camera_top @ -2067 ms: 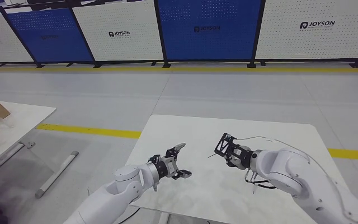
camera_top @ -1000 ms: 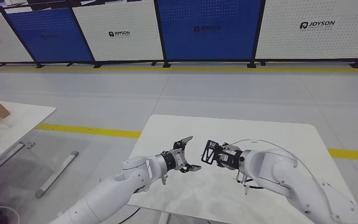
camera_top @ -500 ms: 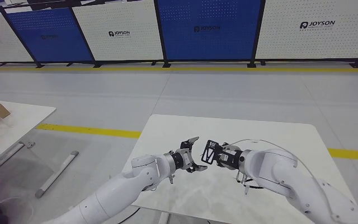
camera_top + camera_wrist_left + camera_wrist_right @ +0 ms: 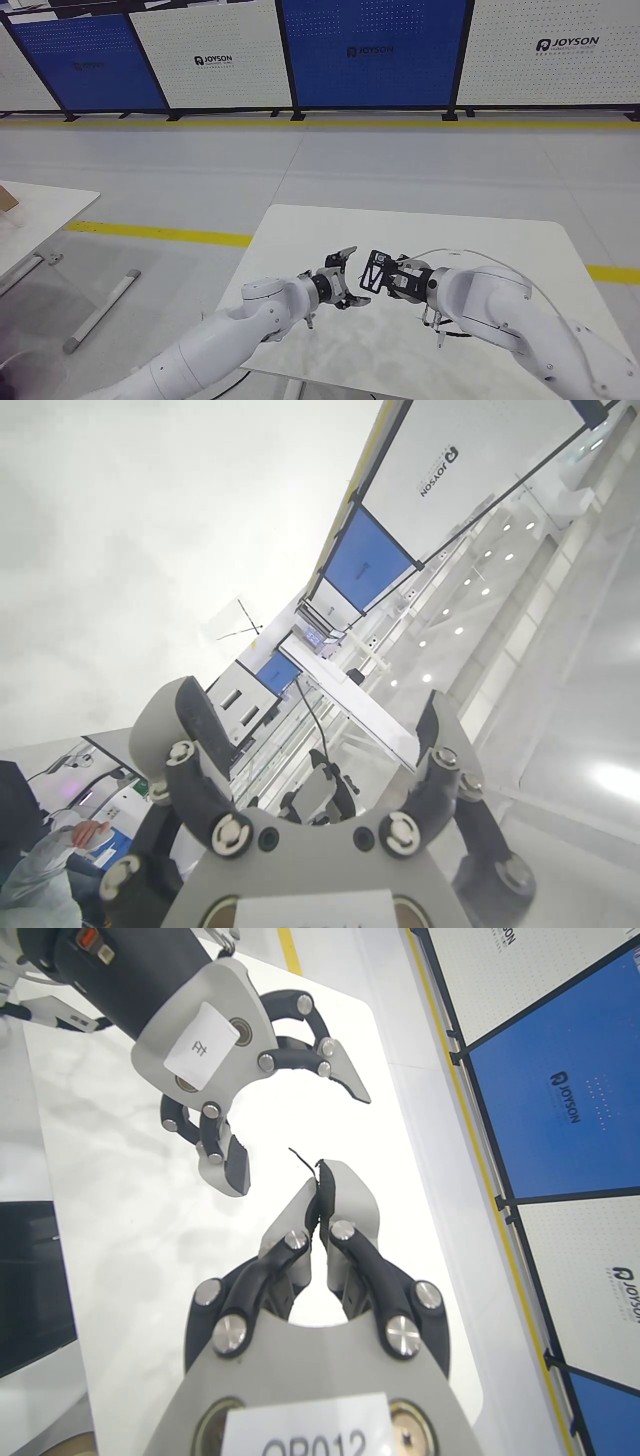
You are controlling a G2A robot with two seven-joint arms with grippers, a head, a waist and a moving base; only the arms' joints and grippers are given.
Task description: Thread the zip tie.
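Note:
The zip tie is a thin black strip; only a short curled end sticks out past my right gripper's tips. That gripper is shut on it above the white table. In the top view the right gripper points left over the table. My left gripper faces it a finger's length away, open. In the right wrist view the left gripper has its fingers spread to either side of the tie's end without touching it. From the left wrist, its open fingers frame the dark right gripper beyond.
The table lies below the two grippers. A second white table stands apart at the far left. Blue and white partition panels line the back of the room.
The right gripper swung left with the zip tie, then held still. The left gripper moved right and forward until its open fingers stood right in front of the tie's end.

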